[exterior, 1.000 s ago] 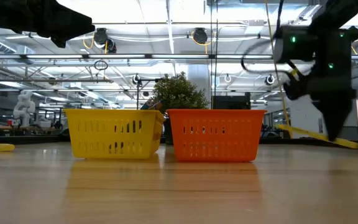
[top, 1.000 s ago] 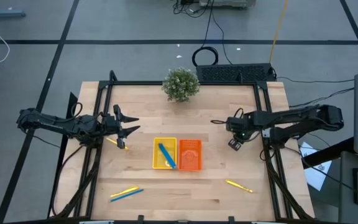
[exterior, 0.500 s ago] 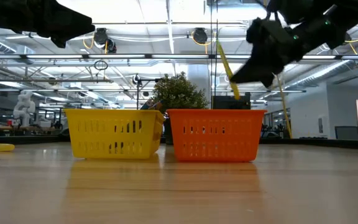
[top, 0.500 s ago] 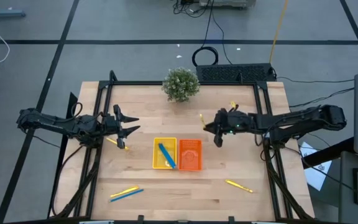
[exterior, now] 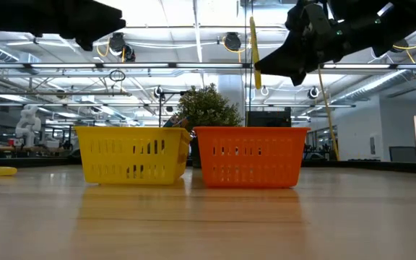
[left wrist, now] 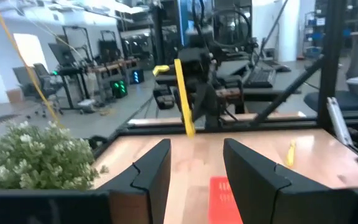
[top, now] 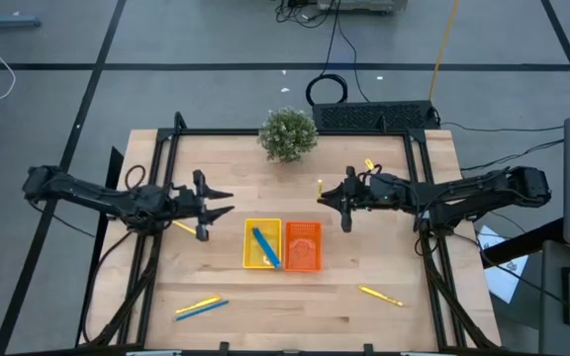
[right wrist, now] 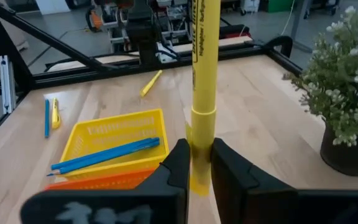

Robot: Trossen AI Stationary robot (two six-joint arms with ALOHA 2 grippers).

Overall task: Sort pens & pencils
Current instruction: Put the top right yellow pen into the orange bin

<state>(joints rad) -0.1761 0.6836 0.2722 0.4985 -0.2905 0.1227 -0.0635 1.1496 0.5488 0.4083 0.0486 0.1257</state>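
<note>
While the right gripper (right wrist: 194, 163) pinches a yellow pen (right wrist: 204, 68) upright, near the desk's middle and just beside the orange tray (top: 303, 245), it should let the left gripper take hold of the pen before releasing. The left gripper (left wrist: 194, 163) hangs spread and empty near the desk's left edge.

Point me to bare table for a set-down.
Free: the wide strip between the plant and the trays, and the front middle between the blue-yellow pair and the lone yellow pen. Crowded: around the yellow tray and orange tray.
</note>
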